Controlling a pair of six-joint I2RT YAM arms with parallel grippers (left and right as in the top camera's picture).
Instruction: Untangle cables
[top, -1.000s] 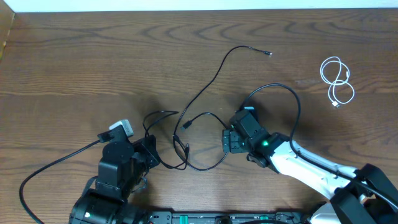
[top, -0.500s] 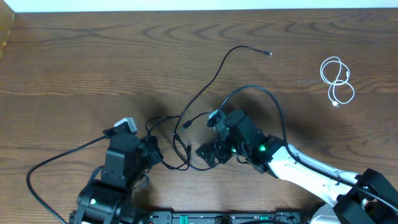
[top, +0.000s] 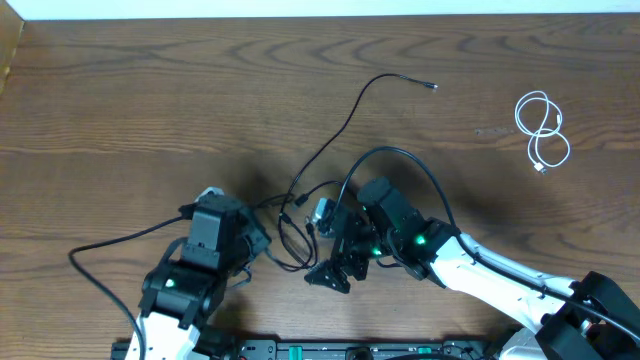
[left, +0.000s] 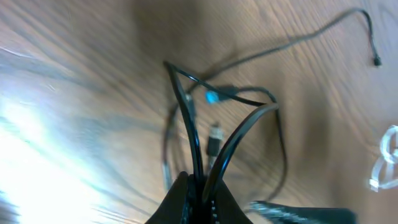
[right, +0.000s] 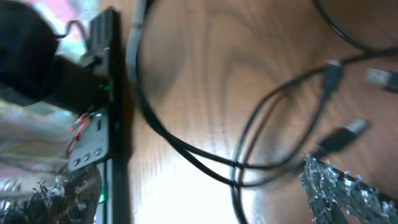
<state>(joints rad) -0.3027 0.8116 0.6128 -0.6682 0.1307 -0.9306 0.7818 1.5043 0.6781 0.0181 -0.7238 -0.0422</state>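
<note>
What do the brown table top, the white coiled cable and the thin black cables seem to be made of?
Brown table top: wood or wood-look laminate, matt; grain lines show.
White coiled cable: probably smooth plastic sheath; it bends in soft loops.
Thin black cables: likely rubbery plastic sheath, matt; curving freely.

My left arm (top: 185, 285) sits low at near edge, wrist angled in toward centre. Left gripper (left: 198, 194) pinched tight, black cables (left: 231, 144) caught between tips. My right arm (top: 480, 265) reaches in from right side, stretched low. Right gripper (top: 326, 246) spread wide, fingers (right: 348, 186) far apart.
</note>
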